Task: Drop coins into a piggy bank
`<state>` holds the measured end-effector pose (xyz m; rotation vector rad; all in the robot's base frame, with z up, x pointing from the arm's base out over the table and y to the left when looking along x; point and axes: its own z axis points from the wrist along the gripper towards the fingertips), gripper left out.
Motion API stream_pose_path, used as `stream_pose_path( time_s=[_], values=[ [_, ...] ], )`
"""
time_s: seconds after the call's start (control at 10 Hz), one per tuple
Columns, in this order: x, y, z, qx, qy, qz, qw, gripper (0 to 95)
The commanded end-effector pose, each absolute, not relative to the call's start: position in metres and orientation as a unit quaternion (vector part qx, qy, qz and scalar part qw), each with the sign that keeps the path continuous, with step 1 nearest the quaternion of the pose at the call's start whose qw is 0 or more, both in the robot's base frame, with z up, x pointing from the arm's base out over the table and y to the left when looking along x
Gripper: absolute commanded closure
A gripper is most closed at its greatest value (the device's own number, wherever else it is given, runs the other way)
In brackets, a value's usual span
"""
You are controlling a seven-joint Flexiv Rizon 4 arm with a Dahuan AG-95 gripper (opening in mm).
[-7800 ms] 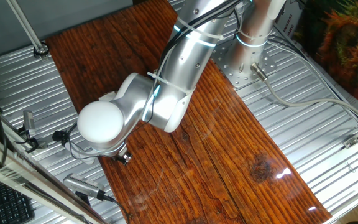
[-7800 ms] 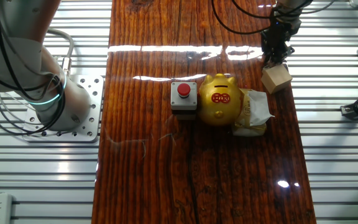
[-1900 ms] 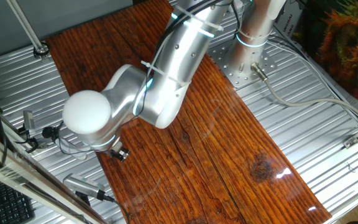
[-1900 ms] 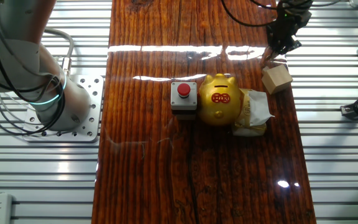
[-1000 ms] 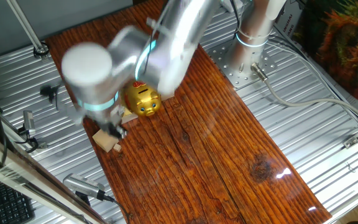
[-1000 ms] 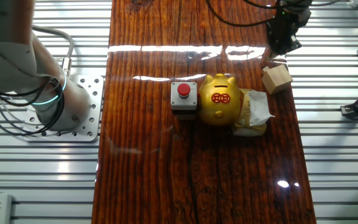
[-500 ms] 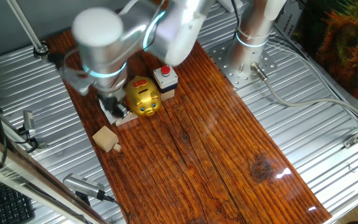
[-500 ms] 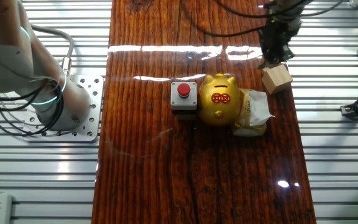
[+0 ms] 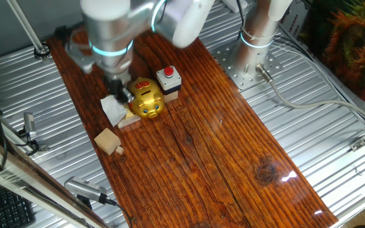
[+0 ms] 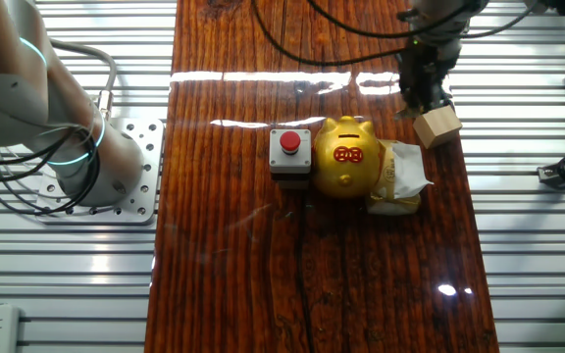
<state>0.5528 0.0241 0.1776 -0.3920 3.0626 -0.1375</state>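
So the setup is a dark reddish wood tabletop point(image 10: 312, 284) with ribbed metal panels on both sides and the arm's base bolted on at the edge. The arm itself is the biggest thing going, reaching over from the mount with the gripper point(image 9: 121, 93) hanging just above and behind the piggy bank point(image 9: 146, 99). From the other camera the gripper point(image 10: 423, 93) sits up by the wooden block point(image 10: 436, 125), a bit off from the piggy bank point(image 10: 347, 155).

The pig is roughly mid-table, squeezed between a white-topped box with a red button point(image 10: 290, 152) on one side and a crumpled whitish packet point(image 10: 400, 176) touching its other side. The block is near but apart from that cluster.

Can't tell if the fingers are spread or pinched on a coin, too small and dark in both views. My guess: this is the carry-over step, heading for the slot. Next it needs to line up over the top of the pig, come down, and let go.
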Motion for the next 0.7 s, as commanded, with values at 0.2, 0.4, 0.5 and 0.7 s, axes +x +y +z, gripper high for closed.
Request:
stream_pose_path(
  time_s=[0.2, 0.4, 0.5, 0.7],
  values=[
    [0.534, 0.015, 0.173, -0.095, 0.994, -0.041, 0.036, 95.0],
    [0.528, 0.015, 0.169, -0.078, 0.995, -0.037, 0.042, 95.0],
    [0.526, 0.015, 0.17, -0.074, 0.996, -0.036, 0.042, 95.0],
    [0.522, 0.018, 0.171, -0.066, 0.996, -0.035, 0.039, 95.0]
  ],
)
